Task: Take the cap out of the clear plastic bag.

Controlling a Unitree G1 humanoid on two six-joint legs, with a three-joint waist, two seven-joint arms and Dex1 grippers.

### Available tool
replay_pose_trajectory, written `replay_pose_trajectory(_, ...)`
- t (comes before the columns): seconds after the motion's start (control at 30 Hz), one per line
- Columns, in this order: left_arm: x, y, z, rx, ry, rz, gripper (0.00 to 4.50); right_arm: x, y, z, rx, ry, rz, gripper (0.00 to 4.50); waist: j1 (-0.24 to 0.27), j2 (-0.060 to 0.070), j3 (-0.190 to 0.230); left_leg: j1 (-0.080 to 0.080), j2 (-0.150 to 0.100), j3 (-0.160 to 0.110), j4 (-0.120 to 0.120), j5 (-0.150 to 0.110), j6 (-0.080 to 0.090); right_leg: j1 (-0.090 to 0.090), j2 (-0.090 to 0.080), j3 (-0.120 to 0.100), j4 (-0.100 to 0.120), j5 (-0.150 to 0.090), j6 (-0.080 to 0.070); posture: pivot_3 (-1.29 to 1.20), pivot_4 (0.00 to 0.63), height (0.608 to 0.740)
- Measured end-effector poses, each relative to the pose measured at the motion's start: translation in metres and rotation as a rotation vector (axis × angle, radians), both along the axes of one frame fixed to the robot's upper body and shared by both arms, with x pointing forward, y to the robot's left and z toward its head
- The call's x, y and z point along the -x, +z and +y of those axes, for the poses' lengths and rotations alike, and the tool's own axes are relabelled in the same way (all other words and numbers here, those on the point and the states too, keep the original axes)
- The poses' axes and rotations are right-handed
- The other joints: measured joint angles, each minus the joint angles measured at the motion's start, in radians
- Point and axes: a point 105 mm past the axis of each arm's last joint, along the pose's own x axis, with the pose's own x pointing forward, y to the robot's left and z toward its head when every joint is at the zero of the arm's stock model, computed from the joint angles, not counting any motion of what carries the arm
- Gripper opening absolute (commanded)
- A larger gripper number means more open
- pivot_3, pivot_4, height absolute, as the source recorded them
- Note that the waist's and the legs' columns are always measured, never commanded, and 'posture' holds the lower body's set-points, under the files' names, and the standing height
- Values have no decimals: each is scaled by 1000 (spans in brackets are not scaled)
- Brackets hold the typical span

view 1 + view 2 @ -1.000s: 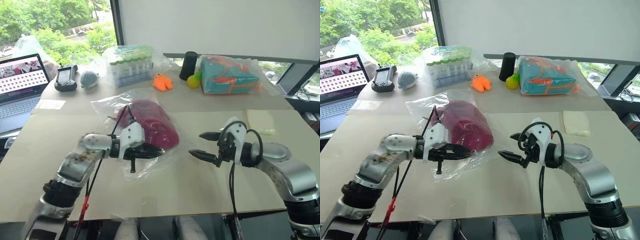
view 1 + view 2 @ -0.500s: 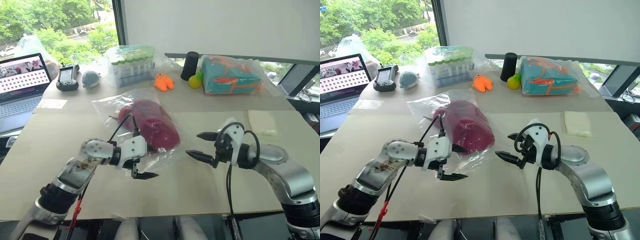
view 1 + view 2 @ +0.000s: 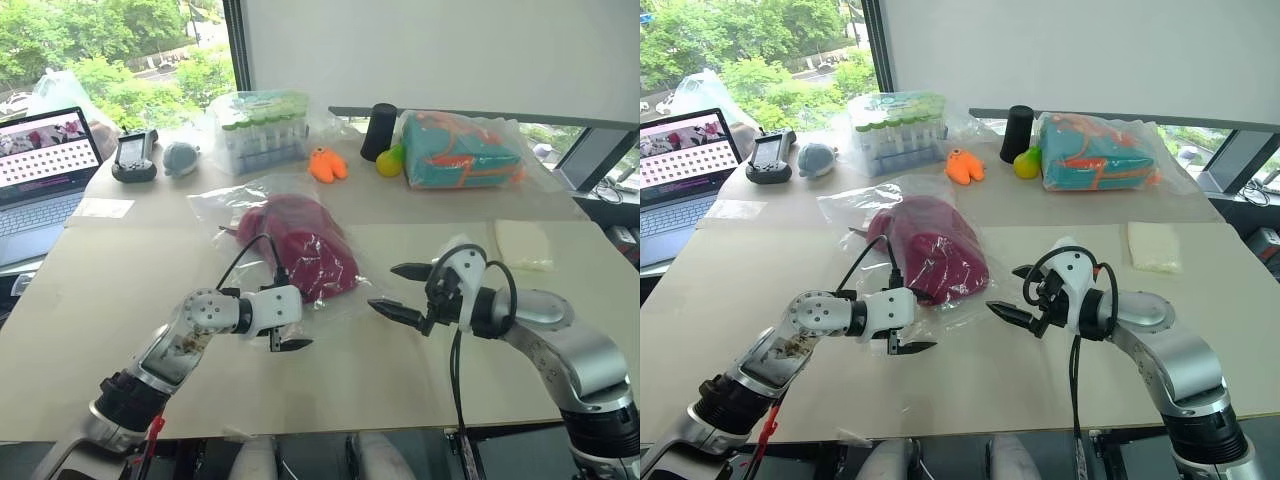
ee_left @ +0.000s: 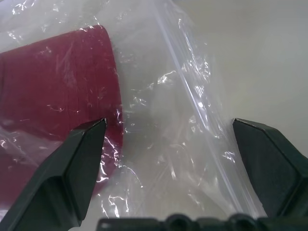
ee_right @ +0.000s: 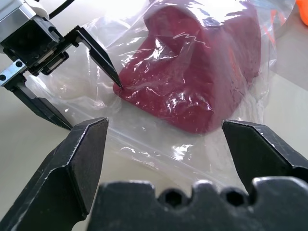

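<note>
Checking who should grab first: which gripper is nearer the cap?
Left. The left gripper, open, sits at the near edge of the clear plastic bag right by the cap; the right gripper, open, hovers apart, off its side.

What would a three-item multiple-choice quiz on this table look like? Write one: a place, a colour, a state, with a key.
1. The cap lies:
A. inside the clear plastic bag
B. on the laptop
C. in the right claw

2. The cap is:
A. teal
B. dark red
C. yellow

3. The left claw is:
A. shut on the cap
B. shut on the bag
C. open at the bag's near edge

Key: A, crinkled plastic covers the cap; B, maroon fabric shows through; C, its fingers stand apart over the plastic, gripping nothing.
</note>
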Motion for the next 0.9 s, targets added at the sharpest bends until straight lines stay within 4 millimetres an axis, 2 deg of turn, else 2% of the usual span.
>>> replay_pose_trajectory(0.4,-1,0,1,2,10,10,4464,0,-1,4,-9,6,4,4500,-1,0,0,0,0,0,0,0,0,0,0,0,0,0,0,0,150,740)
replay_pose_trajectory(0.47,-1,0,1,1,10,12,4053,0,-1,4,-9,6,4,4500,-1,0,0,0,0,0,0,0,0,0,0,0,0,0,0,0,150,740)
replay_pose_trajectory(0.63,-1,-1,2,-2,17,17,4053,0,-1,4,-9,6,4,4500,-1,0,0,0,0,0,0,0,0,0,0,0,0,0,0,0,150,740)
replay_pose_trajectory(0.73,-1,-2,1,3,24,25,3290,0,-1,4,-9,5,4,4500,-1,0,0,0,0,0,0,0,0,0,0,0,0,0,0,0,150,740)
replay_pose_trajectory(0.8,-2,-3,1,8,32,33,2462,0,-1,4,-9,5,3,4500,0,0,0,0,0,0,0,0,0,0,0,0,0,0,0,0,150,740)
replay_pose_trajectory(0.9,-3,-5,2,10,44,41,1551,0,-1,4,-9,5,3,4500,-1,0,0,0,0,0,0,0,0,0,0,0,0,0,0,0,150,740)
